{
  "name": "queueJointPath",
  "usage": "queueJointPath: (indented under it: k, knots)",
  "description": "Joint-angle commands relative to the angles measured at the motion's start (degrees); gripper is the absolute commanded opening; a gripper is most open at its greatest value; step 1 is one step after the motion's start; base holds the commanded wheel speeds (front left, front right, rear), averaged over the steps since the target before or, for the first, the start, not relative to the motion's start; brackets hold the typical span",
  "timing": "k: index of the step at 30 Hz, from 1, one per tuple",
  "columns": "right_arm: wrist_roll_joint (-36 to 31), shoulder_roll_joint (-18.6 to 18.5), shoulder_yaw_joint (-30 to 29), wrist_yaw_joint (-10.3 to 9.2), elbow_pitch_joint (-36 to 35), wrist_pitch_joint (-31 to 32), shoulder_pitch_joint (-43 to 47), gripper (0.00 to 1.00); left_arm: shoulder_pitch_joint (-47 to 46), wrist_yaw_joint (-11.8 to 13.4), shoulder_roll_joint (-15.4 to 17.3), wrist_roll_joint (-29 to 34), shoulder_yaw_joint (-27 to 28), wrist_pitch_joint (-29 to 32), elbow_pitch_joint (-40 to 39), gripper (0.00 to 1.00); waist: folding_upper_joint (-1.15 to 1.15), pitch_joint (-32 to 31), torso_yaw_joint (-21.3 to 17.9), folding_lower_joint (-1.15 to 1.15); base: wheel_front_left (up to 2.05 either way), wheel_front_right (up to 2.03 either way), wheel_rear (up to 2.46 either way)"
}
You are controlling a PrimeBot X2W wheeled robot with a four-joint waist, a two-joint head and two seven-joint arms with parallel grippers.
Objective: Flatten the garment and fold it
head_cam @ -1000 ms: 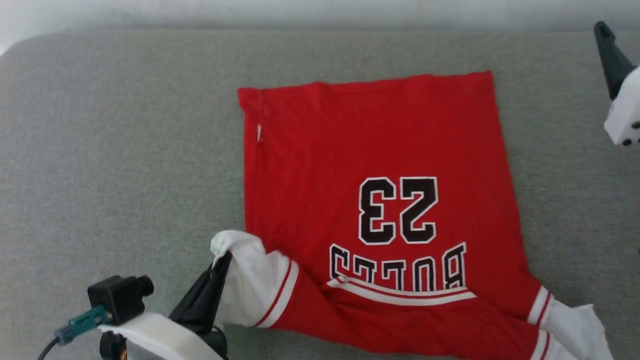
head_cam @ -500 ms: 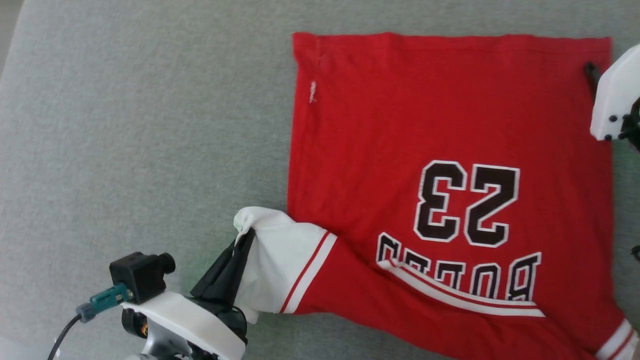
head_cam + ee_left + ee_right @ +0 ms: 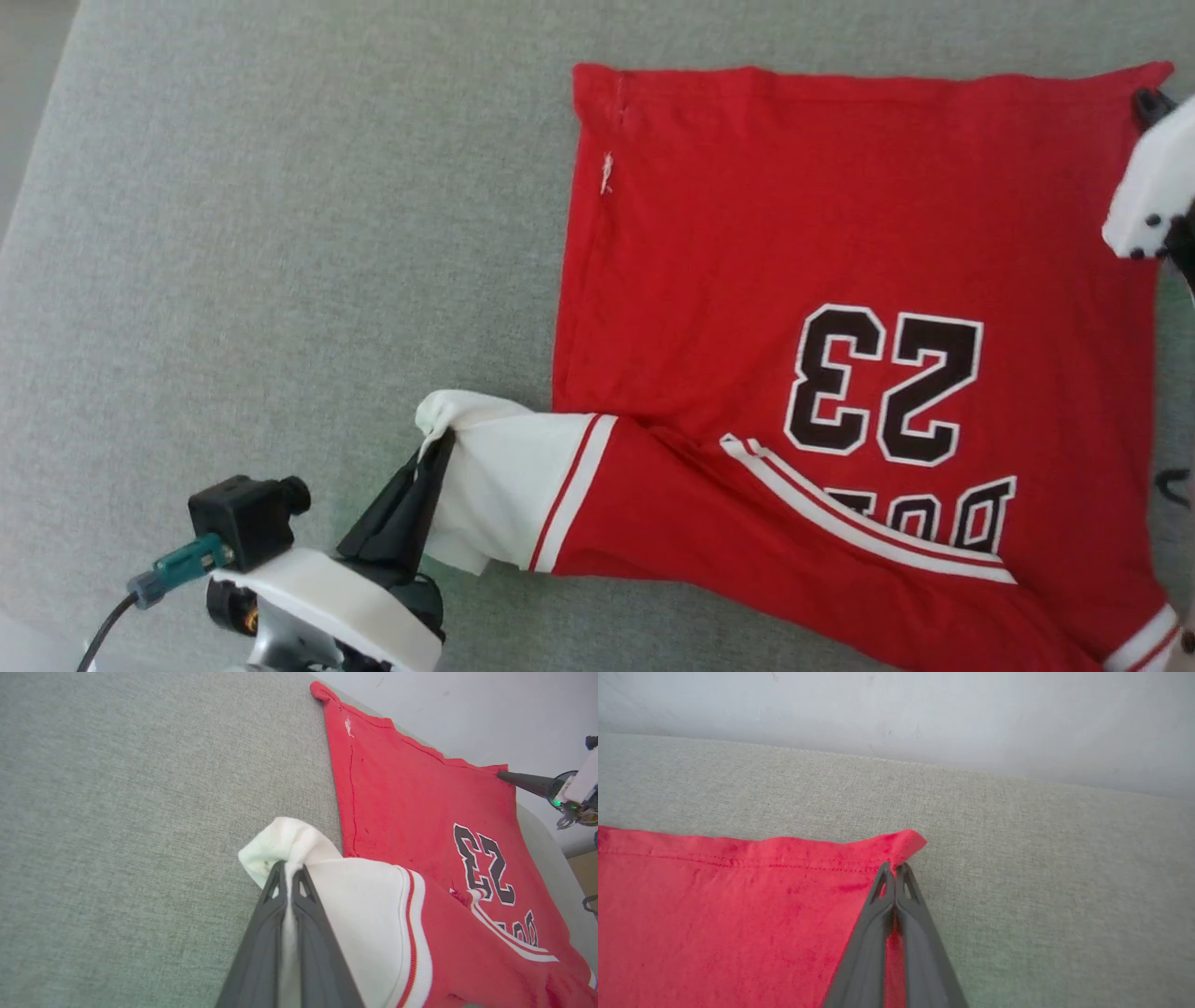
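Red jersey T-shirt [image 3: 747,233] w/ white sleeves, black "23", lies flat on right side of grey fabric worktop [image 3: 280,233]; bare strip beyond far hem, wide open room to left. Left gripper [image 3: 289,865] fingers clamped on near-left white sleeve cuff. Right gripper [image 3: 894,865] fingers pinched together on far-right hem corner.

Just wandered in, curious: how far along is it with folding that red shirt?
Mostly flattened: the red T-shirt lies smooth, number side up. In hand: left gripper pinches the white sleeve, right gripper pinches a hem corner. Left: sleeve area wrinkled; no fold made.
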Motion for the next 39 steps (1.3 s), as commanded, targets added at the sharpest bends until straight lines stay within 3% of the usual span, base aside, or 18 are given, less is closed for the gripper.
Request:
queueJointPath:
  k: [1, 9, 17, 22, 27, 28, 29, 33, 39]
  knots:
    - [1.01, -0.4, -0.31, -0.05, -1.15, -0.59, 1.8, 0.0, 0.69, 0.65, 0.42, 0.43, 0.37, -0.21, -0.06, 0.0, 0.0, -5.81, -5.1, 0.0, 0.0, 0.0, 0.0]
    - [8.41, -0.79, -5.37, -0.05, -17.14, 1.3, 19.84, 0.0, 5.41, 2.72, 2.04, 0.61, 1.26, 0.65, -1.07, 0.0, 0.0, -13.59, -12.3, 0.0, 0.0, 0.0, 0.0]
    - [13.8, 7.16, -14.83, -0.05, -30.55, 7.33, 45.11, 0.0, 8.78, 3.56, 3.05, 0.94, 0.63, 1.6, -1.65, 0.0, 0.0, -16.84, -16.36, 0.0, 0.0, 0.0, 0.0]
    - [17.55, 8.99, -16.49, -0.05, -29.91, 6.96, 57.83, 0.0, 10.52, 3.98, 3.44, 0.4, 0.84, 1.93, -2.12, 0.0, 0.0, -17.87, -17.09, 0.0, 0.0, 0.0, 0.0]
    - [19.14, 9.05, -13.23, -0.05, -22.71, 0.1, 60.2, 0.0, 11.79, 4.57, 3.44, -0.07, 1.0, 2.1, -2.1, 0.0, 0.0, -19.54, -17.75, 0.0, 0.0, 0.0, 0.0]
    - [18.63, 9.05, -12.41, -0.05, -21.75, -1.31, 59.49, 0.13, 11.89, 4.59, 3.35, -0.2, 0.93, 2.13, -2.03, 0.0, 0.0, -20.02, -17.83, 0.0, 0.0, 0.0, 0.0]
    - [18.07, 9.05, -11.76, -0.05, -21.21, -2.74, 58.54, 1.0, 11.98, 4.62, 3.3, -0.28, 0.82, 2.21, -1.96, 0.0, 0.0, -20.46, -17.88, 0.0, 0.0, 0.0, 0.0]
    - [16.83, 9.06, -10.09, -0.05, -22.81, -3.8, 54.62, 1.0, 11.79, 4.56, 3.1, -0.23, 0.17, 2.45, -1.86, 0.0, 0.0, -21.3, -17.61, 0.0, 0.0, 0.0, 0.0]
    - [15.67, 6.21, -7.19, -0.05, -33.85, 1.37, 48.33, 1.0, 9.92, 3.91, 2.78, 0.2, -0.9, 2.57, -2.17, 0.0, 0.0, -19.2, -16.02, 0.0, 0.0, 0.0, 0.0]
